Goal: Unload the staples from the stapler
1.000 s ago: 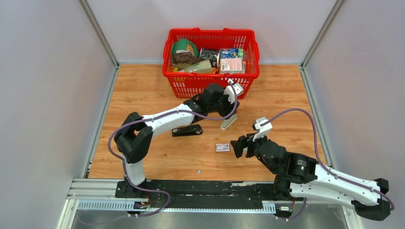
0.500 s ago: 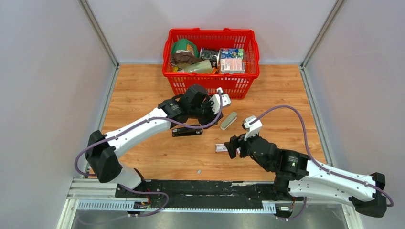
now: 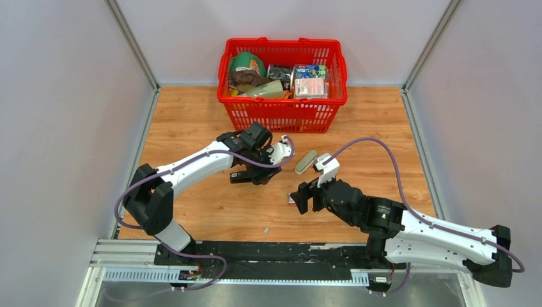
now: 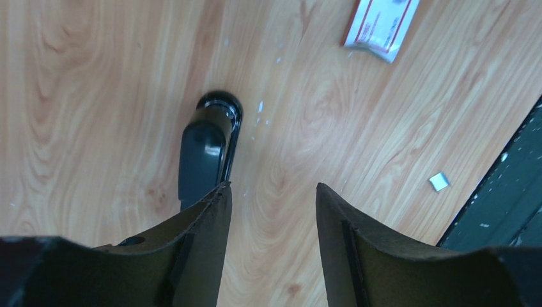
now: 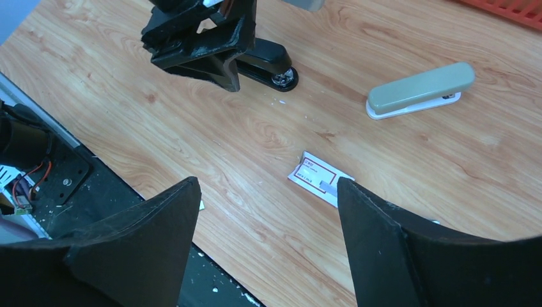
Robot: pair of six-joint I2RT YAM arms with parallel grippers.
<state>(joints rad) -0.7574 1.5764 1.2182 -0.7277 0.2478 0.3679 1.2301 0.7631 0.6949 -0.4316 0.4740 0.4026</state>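
Left gripper [image 3: 258, 173] has pulled back from the red basket [image 3: 282, 43] to the black stapler [image 3: 239, 177], jaws apart, empty, one finger [image 4: 204, 211] over its rear. Right gripper [image 3: 300, 198] has shifted left above the labelled box [image 5: 319, 178], wide open, empty. Count: two staplers (black, grey stapler [image 3: 305, 161]), one box, one basket. The black one lies flat on the table [image 3: 192, 128].

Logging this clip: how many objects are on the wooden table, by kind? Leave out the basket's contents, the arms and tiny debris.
Staplers: 2 (black stapler, grey-green stapler)
Boxes: 1 (labelled box)
Baskets: 1 (red basket)
Total: 4
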